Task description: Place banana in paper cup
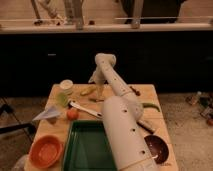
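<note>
The banana (89, 90) is small and yellow and lies on the wooden table (145, 92) near its back edge. The pale paper cup (66, 85) stands upright to the banana's left, at the back left corner. My gripper (98, 86) hangs from the white arm (122, 117) directly over the banana's right end, very close to it. I cannot tell whether it touches the banana. The arm hides the table's middle.
A light green cup (62, 99), an orange ball (73, 114), a white-handled utensil (85, 108) and a folded paper (46, 114) lie at left. An orange bowl (46, 150) and green tray (86, 147) are in front. A green pepper (151, 106) and dark bowl (157, 147) sit at right.
</note>
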Available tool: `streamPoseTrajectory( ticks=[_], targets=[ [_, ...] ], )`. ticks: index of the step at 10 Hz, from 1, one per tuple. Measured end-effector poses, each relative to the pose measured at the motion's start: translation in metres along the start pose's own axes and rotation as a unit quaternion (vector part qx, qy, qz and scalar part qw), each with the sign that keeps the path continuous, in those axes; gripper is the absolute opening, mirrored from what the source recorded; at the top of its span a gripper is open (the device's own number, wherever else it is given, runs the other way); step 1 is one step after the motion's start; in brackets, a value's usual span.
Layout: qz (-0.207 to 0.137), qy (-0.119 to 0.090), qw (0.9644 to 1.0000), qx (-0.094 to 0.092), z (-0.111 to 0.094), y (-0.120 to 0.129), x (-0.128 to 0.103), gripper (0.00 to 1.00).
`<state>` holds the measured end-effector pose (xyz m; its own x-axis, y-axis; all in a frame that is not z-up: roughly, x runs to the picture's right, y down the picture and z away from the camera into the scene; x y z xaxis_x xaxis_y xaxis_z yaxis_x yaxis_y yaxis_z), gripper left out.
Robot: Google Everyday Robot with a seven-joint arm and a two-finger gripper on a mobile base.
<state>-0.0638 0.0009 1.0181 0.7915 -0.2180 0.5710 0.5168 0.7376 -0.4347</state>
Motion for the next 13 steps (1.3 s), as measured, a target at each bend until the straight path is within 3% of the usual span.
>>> streamPoseTrajectory(
  ticks=[5,6,13],
  targets=[
    [0.002,-0.006,0.9999,-0.016,0.0101,0.0007,-0.0014,0.79],
    [0.002,-0.010,0.9998,-0.016,0.0109,0.0008,-0.0019,0.74],
    [0.004,-0.011,0.9999,-0.006,0.0058,0.0031,-0.0011,0.04]
  ],
)
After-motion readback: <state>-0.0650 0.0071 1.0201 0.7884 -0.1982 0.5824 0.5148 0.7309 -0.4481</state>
